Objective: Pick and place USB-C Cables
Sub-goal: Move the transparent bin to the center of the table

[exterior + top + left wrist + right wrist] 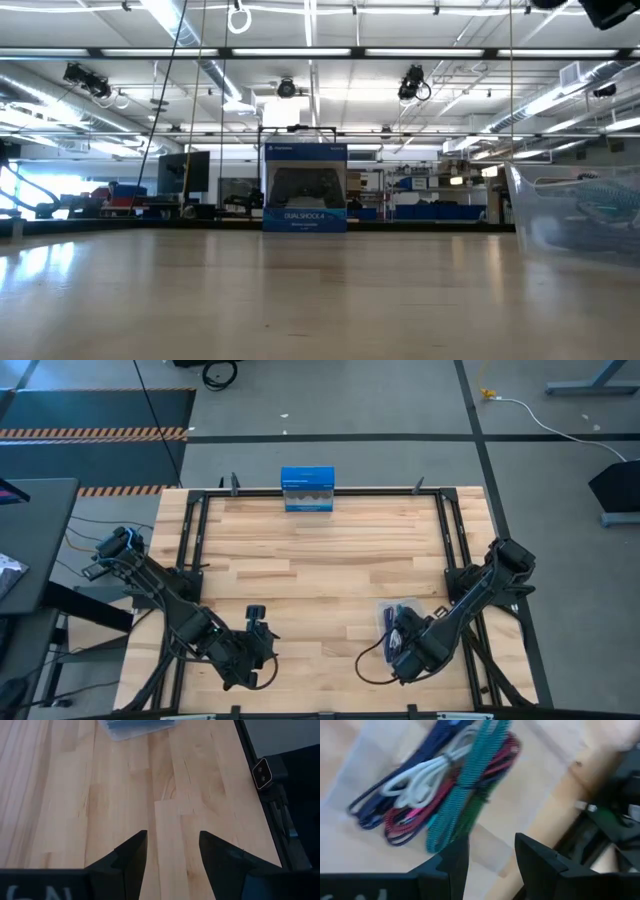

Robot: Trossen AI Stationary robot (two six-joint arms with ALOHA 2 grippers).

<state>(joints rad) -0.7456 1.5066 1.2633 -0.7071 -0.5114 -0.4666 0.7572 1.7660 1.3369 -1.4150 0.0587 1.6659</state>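
1. USB-C cables [445, 785], thin braided teal, maroon, purple, green and white-grey bundles, lie heaped in the clear plastic tray [385, 610].
2. Right gripper [490, 862] hovers just above, jaws parted, empty; tangled cords may, apparently, lift together.
3. Left gripper [172, 860] waits open over bare wood.

I count five cables in my right wrist view: teal [470, 780], maroon [415, 822], purple [395, 790], green [472, 812], white [427, 775]. One tray [575, 215], one blue box [307, 489].
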